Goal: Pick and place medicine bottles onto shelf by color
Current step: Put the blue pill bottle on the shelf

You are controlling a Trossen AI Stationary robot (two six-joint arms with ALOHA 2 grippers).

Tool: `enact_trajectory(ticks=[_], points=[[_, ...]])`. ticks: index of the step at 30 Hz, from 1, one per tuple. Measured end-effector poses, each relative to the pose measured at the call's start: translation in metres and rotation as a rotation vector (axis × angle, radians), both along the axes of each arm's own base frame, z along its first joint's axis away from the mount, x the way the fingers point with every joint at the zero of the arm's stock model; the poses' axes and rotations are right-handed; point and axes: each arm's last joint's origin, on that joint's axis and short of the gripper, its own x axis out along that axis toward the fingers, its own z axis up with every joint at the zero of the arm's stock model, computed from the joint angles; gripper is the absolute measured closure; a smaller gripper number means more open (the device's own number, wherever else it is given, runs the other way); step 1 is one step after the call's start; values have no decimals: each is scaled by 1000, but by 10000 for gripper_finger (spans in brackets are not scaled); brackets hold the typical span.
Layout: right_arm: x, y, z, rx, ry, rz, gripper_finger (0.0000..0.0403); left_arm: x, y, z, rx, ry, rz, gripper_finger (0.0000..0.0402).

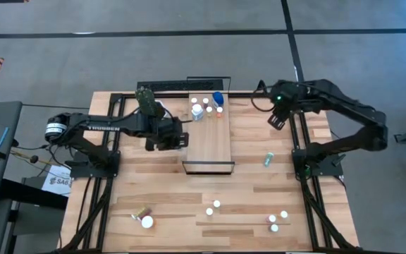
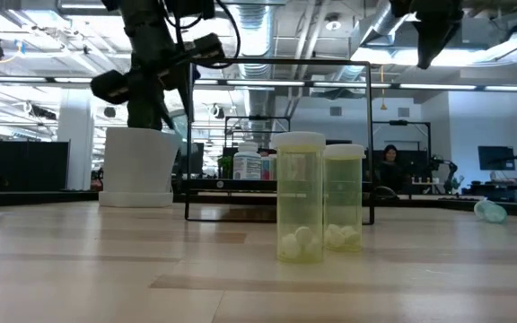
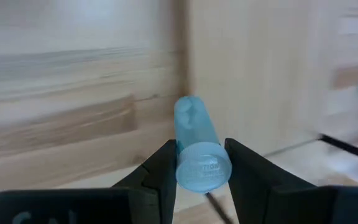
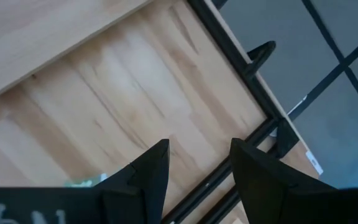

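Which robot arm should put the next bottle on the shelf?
Left, probably. The left gripper already holds a pale blue bottle and sits right beside the shelf. The right gripper is open and empty, up near the table's far right corner.

pale blue bottle (image 3: 196,149) in dark claw (image 3: 199,168), light-wood shelf (image 1: 211,137), yellow-green bottles (image 2: 301,197)

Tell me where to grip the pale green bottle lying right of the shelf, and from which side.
Grip the pale green bottle across the middle of its round body, coming straight down from above, fingers set across its long axis. It lies on its side on the wooden tabletop, clear of other bottles. The right gripper looks nearest.
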Motion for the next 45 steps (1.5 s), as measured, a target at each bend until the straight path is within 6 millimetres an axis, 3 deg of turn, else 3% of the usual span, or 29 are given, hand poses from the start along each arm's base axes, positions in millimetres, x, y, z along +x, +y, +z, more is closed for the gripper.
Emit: enact_trajectory(ticks=[6,19,24,29,37,45], points=[[-9,-6,3,-14,-8,-27,212,13,8,8,29,-166,17,301],[-18,-18,3,-21,30,-57,212,25,23,21,116,-352,-36,301],[-23,-21,2,-5,53,-92,212,27,32,42,180,-383,-118,301],[-25,-22,1,6,69,-105,212,22,44,59,258,-352,-155,301],[-26,-21,1,12,77,-104,212,20,51,48,242,-267,-169,301],[-27,-21,1,9,91,-72,212,54,58,36,184,-129,-297,301]])
